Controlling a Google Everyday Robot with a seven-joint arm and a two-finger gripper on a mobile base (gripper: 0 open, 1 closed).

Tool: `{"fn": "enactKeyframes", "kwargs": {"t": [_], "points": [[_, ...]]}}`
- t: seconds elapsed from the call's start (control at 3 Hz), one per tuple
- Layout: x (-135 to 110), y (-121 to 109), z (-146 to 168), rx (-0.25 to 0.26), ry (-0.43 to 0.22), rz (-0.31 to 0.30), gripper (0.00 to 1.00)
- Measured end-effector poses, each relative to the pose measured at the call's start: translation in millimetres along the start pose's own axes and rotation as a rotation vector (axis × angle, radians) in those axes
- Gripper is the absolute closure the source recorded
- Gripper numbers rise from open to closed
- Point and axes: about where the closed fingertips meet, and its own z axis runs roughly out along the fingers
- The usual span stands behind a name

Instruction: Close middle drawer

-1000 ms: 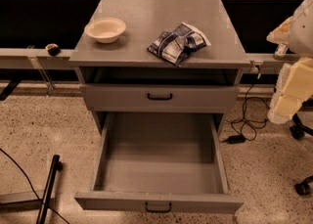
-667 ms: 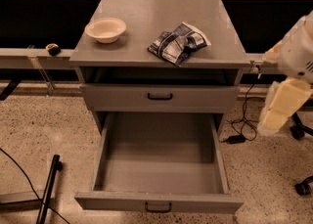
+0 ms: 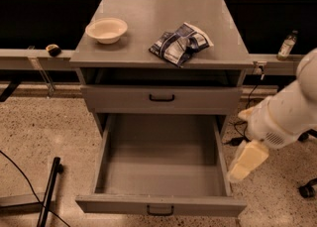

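The middle drawer [image 3: 161,204] of the grey cabinet stands pulled far out toward me, its wide grey tray empty and its small black handle [image 3: 160,211] on the front panel. The drawer above it [image 3: 158,99] is shut. My gripper [image 3: 243,163], cream-coloured at the end of the white arm [image 3: 282,114], hangs just outside the open drawer's right side wall, near its front corner, holding nothing that I can see.
On the cabinet top lie a white bowl [image 3: 106,28] and a blue-and-white snack bag [image 3: 181,42]. A small bottle [image 3: 286,46] stands on the ledge at right. A black pole [image 3: 49,186] and cable lie on the floor at left; a chair wheel [image 3: 308,189] is at right.
The arm has swung down and to the left, bringing the gripper from beside the cabinet's upper right to the open drawer's right side. The drawer has not moved.
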Motion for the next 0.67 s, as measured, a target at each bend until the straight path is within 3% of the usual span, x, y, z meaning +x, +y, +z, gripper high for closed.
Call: {"fn": "enactKeyframes", "kwargs": {"t": [0.33, 0.67], "points": [[10.9, 39.4, 75.3, -0.053, -0.108, -0.024, 0.0], [10.9, 39.6, 75.5, -0.054, -0.108, -0.024, 0.0]]}}
